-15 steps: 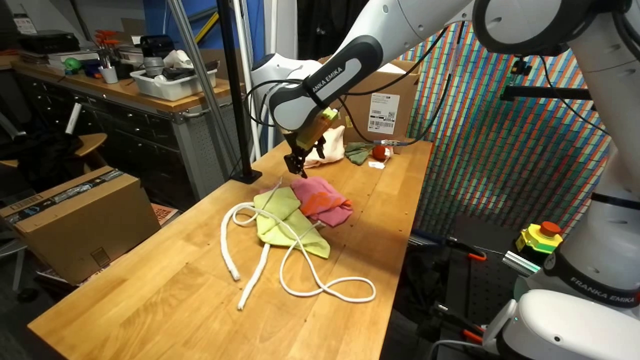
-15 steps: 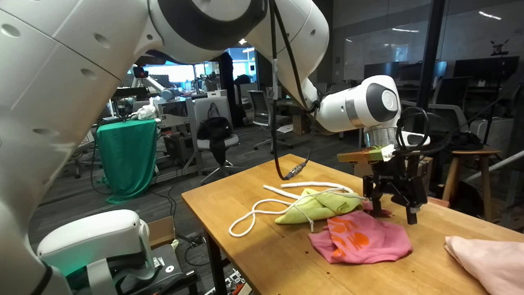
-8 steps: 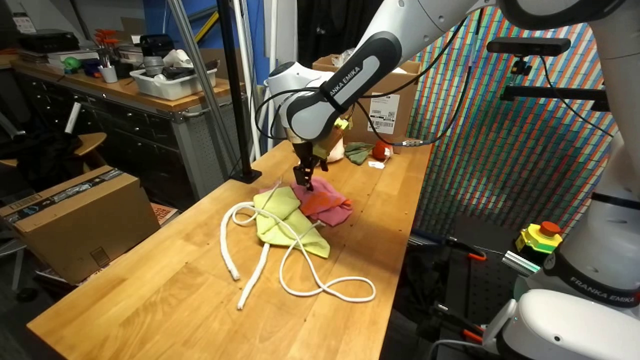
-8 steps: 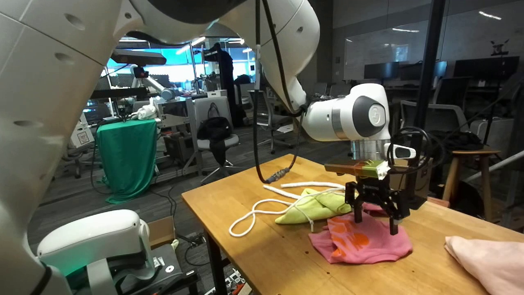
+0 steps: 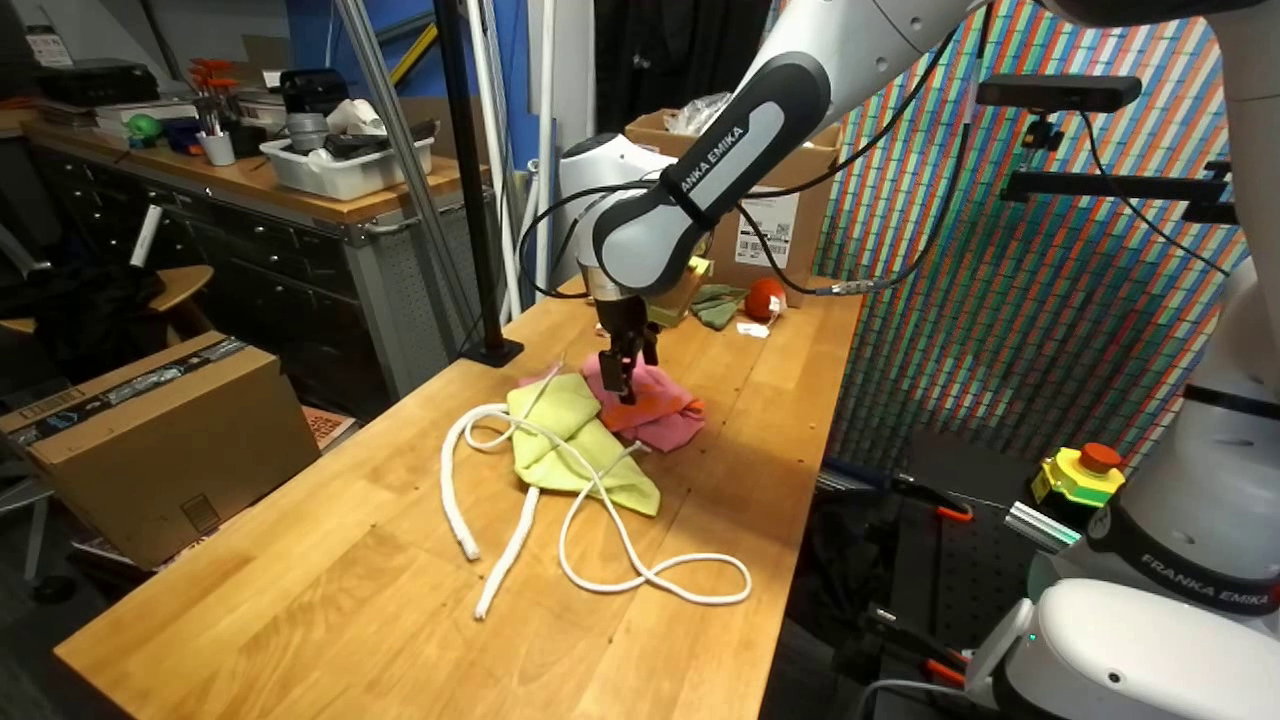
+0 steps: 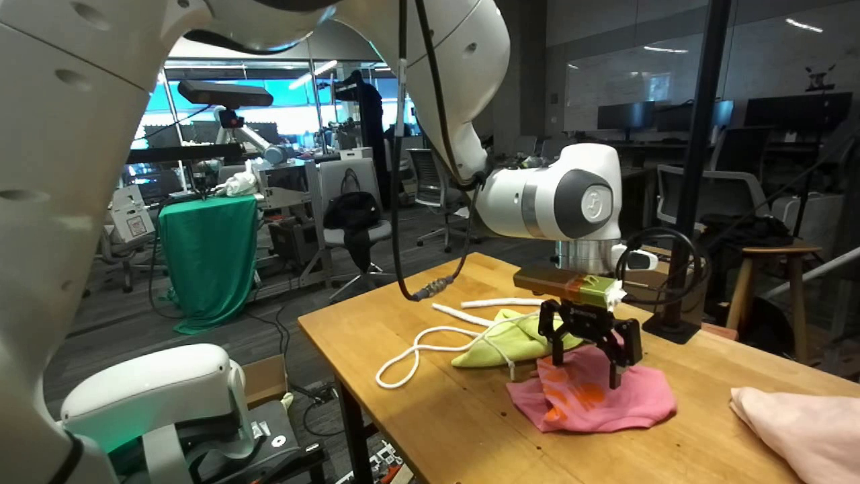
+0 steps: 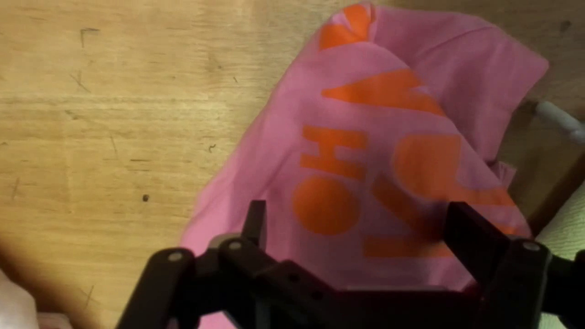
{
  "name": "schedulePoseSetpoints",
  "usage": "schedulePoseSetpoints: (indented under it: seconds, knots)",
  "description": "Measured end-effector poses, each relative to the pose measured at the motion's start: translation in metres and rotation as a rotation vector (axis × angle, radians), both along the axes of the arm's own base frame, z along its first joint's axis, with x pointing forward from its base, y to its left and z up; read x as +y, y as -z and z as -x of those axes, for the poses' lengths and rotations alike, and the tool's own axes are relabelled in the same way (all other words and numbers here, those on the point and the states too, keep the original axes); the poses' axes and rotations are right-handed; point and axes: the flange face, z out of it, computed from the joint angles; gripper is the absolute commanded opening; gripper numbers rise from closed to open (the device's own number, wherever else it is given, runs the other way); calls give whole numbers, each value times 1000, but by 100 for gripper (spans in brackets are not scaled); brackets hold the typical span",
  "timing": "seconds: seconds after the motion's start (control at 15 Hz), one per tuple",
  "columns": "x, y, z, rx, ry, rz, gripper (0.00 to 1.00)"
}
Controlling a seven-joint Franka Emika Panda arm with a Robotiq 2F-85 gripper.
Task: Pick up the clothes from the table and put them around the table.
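The pink-red cloth [image 6: 598, 396] with orange print lies crumpled on the wooden table [image 6: 457, 417]. My gripper [image 7: 356, 205] points down over it, jaws wide apart, and only the cloth's surface shows between the fingers. In an exterior view the gripper [image 6: 586, 374] hangs low over the cloth's upper part; whether its tips touch the fabric I cannot tell. Beside the pink piece lies the yellow-green cloth [image 5: 570, 430], its edge also visible at the right of the wrist view. A cream-white cloth [image 6: 806, 430] rests farther along the table, mostly hidden behind the arm in the opposite exterior view.
A thick white rope [image 5: 455, 490] and a thin white cord [image 5: 620, 535] lie around and across the yellow-green cloth. A black post [image 5: 490, 345] stands at the table's edge. At the far end are a dark green fabric [image 5: 716, 305], a red ball [image 5: 765, 298] and a cardboard box [image 5: 730, 255].
The gripper has come down and across from the table's post side to above the pink-red cloth, its jaws open throughout. The cloths and ropes have stayed in place.
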Motion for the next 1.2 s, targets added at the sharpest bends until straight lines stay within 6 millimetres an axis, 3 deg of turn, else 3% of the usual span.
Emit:
schedulePoseSetpoints:
  seconds: [0.27,0.33,0.4,1.0,1.2]
  knots:
    - [-1,10,8,7,-4,-3,100]
    - [-1,11,9,9,-2,-4,75]
    - [-2,12,10,11,-3,-4,74]
    - [-9,17,14,14,-1,-22,5]
    - [-16,14,15,9,19,-29,0]
